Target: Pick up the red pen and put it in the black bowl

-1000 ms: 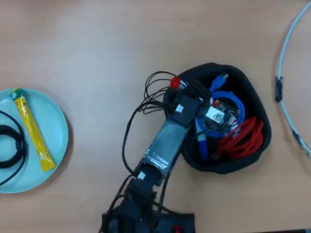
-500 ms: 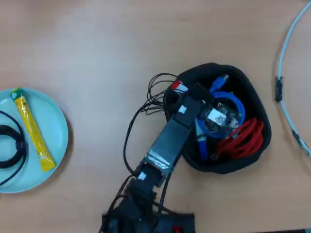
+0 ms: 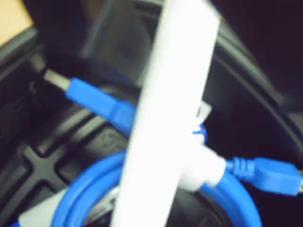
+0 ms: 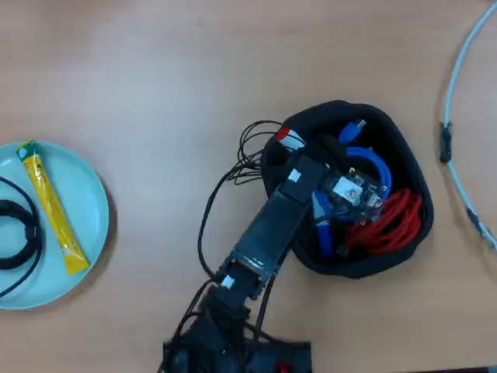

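White plastic fills the middle of my wrist view: the barrel of the red pen [image 3: 173, 109] runs as a blurred, slanted bar from the top edge down to the bottom edge. Behind it lies the dark, ribbed inside of the black bowl [image 3: 47, 156], with a strip of tan worktop [image 3: 12, 19] showing at the upper left corner. A blue cable [image 3: 94, 189] coils across the bowl's floor, one blue plug [image 3: 97, 101] with a metal tip points up-left, and another blue plug [image 3: 267, 172] juts right. No writing or brand can be read here; everything is too soft. My own jaws do not show in this view, so I cannot tell whether they clamp the pen.

Seen from overhead, my arm [image 4: 268, 225] reaches up from the bottom edge and ends over the black bowl [image 4: 404, 144], which sits right of centre on the worktop [image 4: 155, 70]. A red-and-white tip of the pen [image 4: 287, 137] peeks out at the bowl's upper-left rim, just beside my wrist. My gripper [image 4: 326, 167] is buried among boards and wires, its state unreadable. Inside the bowl lie the blue cable [image 4: 373, 161] and a red cable bundle [image 4: 388, 221]. Far left, a teal plate [image 4: 89, 210] carries a yellow sachet [image 4: 53, 208] and a black cable [image 4: 23, 233]; the sachet's print is too small to read. A pale cable [image 4: 458, 93] curves along the right edge.
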